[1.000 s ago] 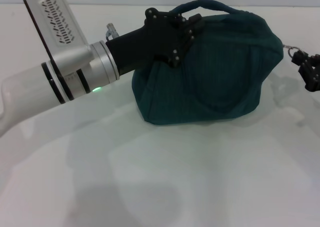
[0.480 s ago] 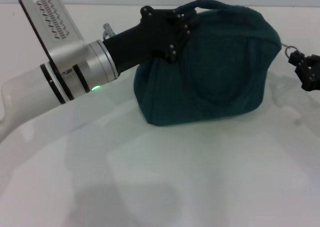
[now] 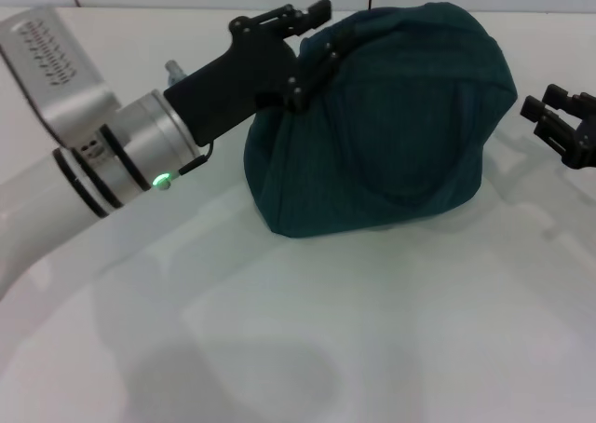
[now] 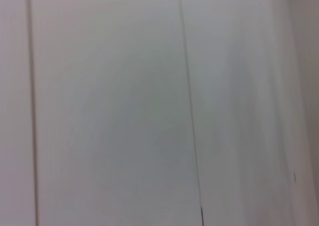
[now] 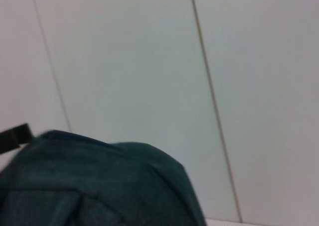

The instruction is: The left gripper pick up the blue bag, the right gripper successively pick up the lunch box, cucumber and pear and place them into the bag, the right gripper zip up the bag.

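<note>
Blue bag (image 3: 382,125) doesn't hide left pincer's (image 3: 321,41) fingertips.

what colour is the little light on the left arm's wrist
Green, on the silver wrist behind the left tool; the head view shows it best.

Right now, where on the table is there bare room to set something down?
Bare: the wide white table in front of the blue bag. Crowded: the bag's left end, where the left gripper sits, and the strip between bag and right gripper.
</note>
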